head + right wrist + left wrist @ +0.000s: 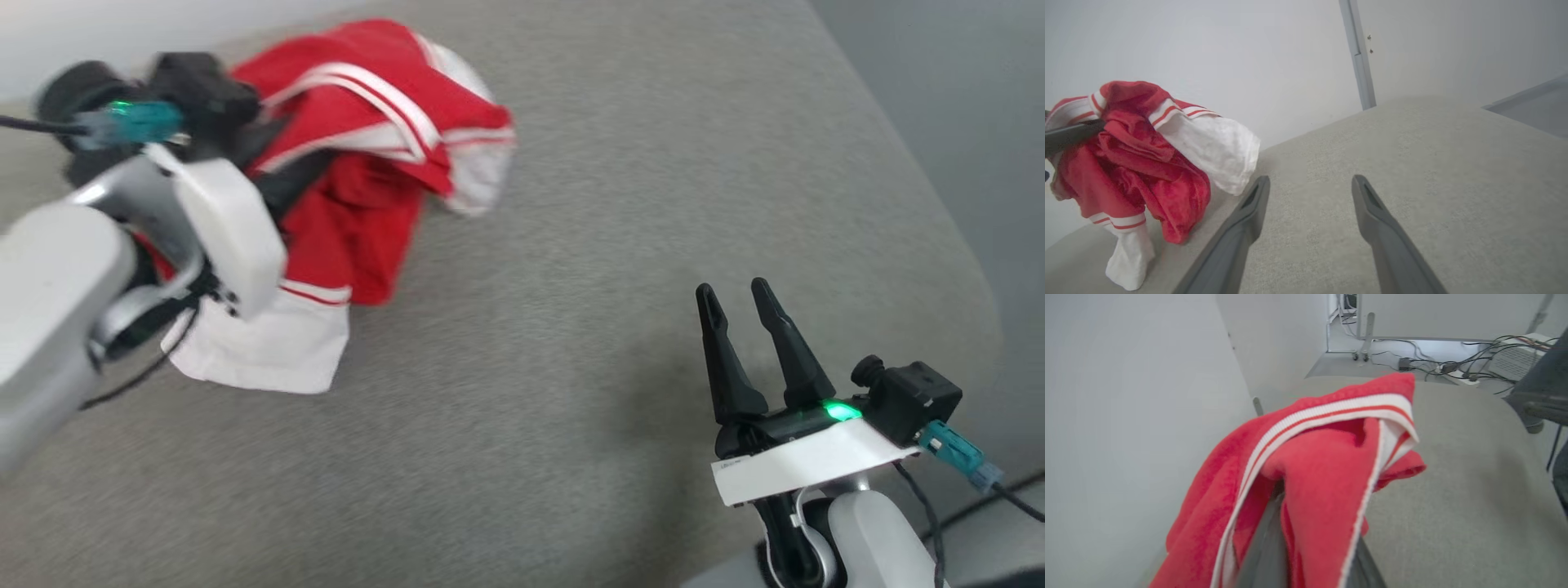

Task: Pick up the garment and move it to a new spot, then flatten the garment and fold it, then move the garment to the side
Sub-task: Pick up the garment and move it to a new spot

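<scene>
The garment [367,163], red with white sleeves and striped trim, hangs bunched from my left gripper [298,180] at the upper left of the grey table. That gripper is shut on the cloth. In the left wrist view the garment [1323,469] drapes over both fingers [1263,551] and hides their tips. One white sleeve [1126,261] trails down to the tabletop. My right gripper [732,292] stands open over the table's near right part with nothing between its fingers, well away from the garment [1147,163]. In the right wrist view the right gripper [1310,181] points across bare table.
The grey table [571,327] has a rounded edge at the right [980,310]. A pale wall [1249,61] stands close behind the garment. Past the table's far end lie floor cables [1437,363] and a person's dark-trousered leg [1539,400].
</scene>
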Robot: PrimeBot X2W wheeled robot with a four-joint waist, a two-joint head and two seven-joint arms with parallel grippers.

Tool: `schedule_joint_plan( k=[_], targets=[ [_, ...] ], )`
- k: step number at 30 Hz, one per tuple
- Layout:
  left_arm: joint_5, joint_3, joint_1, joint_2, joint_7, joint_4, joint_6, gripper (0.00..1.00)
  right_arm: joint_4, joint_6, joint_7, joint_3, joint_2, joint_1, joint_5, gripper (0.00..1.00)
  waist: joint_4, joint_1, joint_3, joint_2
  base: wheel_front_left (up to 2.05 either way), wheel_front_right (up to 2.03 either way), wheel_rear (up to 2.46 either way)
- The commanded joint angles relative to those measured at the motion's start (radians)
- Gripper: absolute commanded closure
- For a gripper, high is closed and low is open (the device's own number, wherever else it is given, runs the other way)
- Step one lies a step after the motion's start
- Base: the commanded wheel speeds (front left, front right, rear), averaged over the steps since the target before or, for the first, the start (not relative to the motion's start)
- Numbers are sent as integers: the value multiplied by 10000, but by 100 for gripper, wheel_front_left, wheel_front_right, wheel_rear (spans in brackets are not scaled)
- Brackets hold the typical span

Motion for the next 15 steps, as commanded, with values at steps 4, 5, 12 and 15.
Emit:
schedule_joint_plan(
  k=[4, 5, 12, 15],
  targets=[
    [-316, -931, -26, -259, 542, 74, 26, 100, -139, 1, -53, 99, 4, 270, 460, 0, -1454, 0, 405, 0, 0, 0, 0],
    [-342, -1094, 62, -327, 648, 142, 26, 100, -177, 1, -53, 57, 3, 353, 532, 0, -1571, 0, 429, 0, 0, 0, 0],
    [482, -1482, 568, -641, 1776, 597, 26, 100, -524, 1, -53, -495, 6, 808, 897, 0, -1685, 0, 700, 0, 0, 0, 0],
    [1544, -1476, 1051, -532, 2878, 346, 25, 100, -664, 1, -51, -678, 4, 984, 1040, 0, -1740, 0, 816, 0, 0, 0, 0]
  ],
)
